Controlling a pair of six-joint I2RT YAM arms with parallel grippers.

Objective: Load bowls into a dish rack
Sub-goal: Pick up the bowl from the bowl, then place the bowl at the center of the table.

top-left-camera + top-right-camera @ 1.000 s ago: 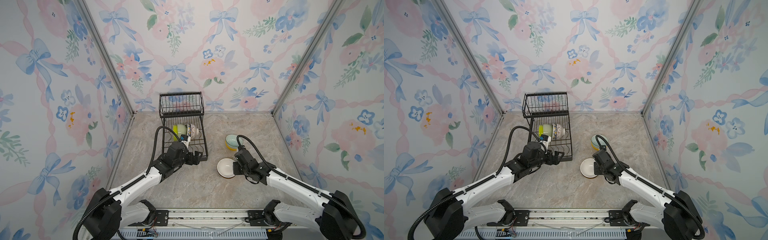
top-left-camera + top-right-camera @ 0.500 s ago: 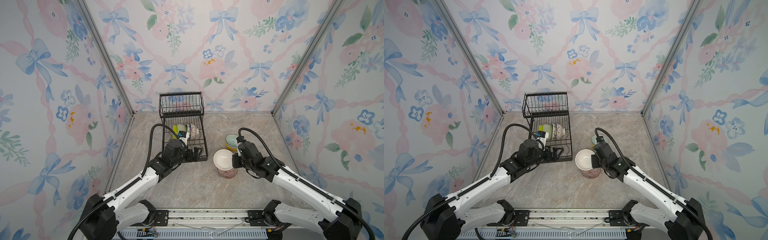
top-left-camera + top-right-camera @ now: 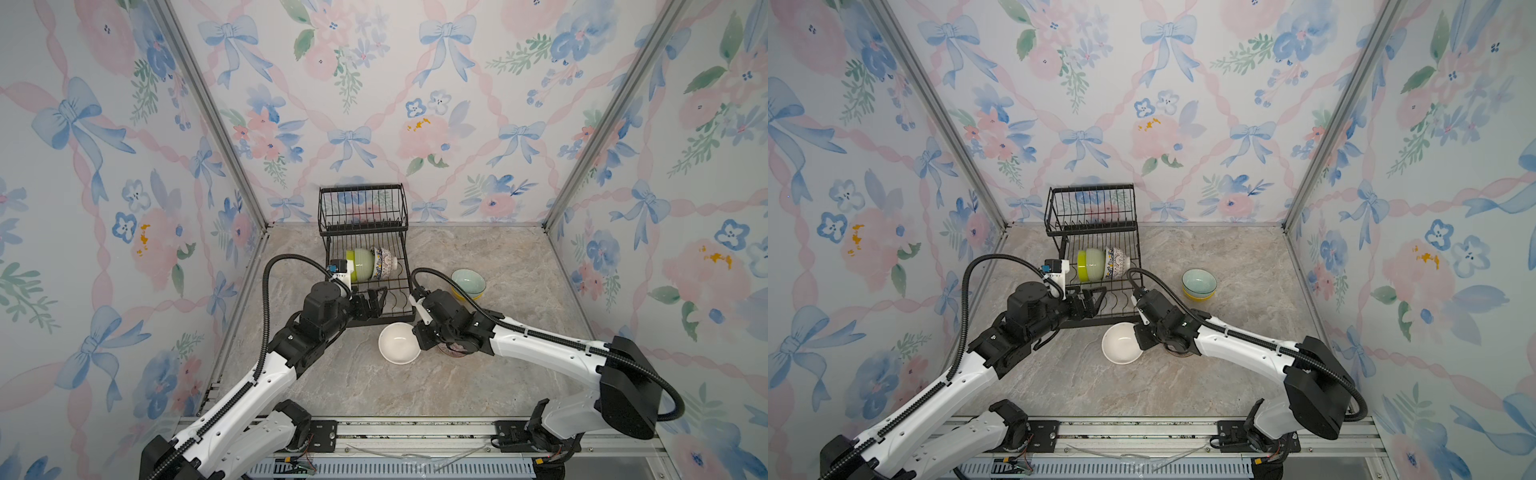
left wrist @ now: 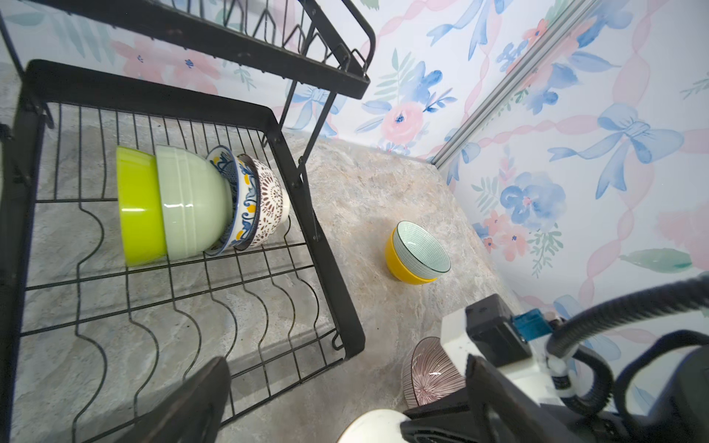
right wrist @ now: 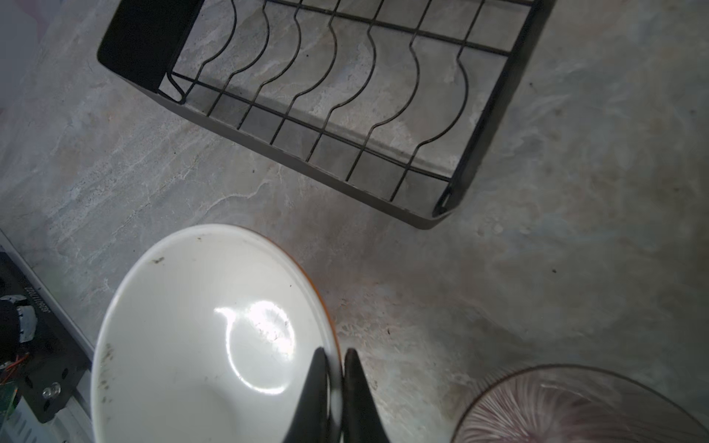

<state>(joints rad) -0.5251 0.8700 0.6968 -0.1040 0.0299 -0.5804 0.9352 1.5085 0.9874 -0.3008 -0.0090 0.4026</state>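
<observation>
The black wire dish rack (image 3: 365,245) (image 3: 1096,245) stands at the back. On its lower tray several bowls lie nested on their sides: lime green (image 4: 140,207), pale green (image 4: 192,203), blue-patterned (image 4: 239,199) and lattice (image 4: 270,203). My right gripper (image 5: 333,354) (image 3: 417,332) is shut on the rim of a white-inside, orange-outside bowl (image 5: 211,337) (image 3: 399,343), just in front of the rack's near right corner. My left gripper (image 4: 347,362) (image 3: 374,303) hangs open over the tray's near end, holding nothing. A pale teal bowl (image 3: 467,280) sits inside a yellow bowl (image 4: 403,264) right of the rack.
A pink ribbed bowl (image 4: 433,376) (image 5: 575,406) rests on the table under my right wrist, mostly hidden in the top views. Flowered walls close in the table on three sides. A metal rail (image 3: 415,428) runs along the front edge.
The right gripper has lifted the white bowl off the pink ribbed bowl and carried it left, toward the rack's near corner. The left arm has shifted only slightly.
</observation>
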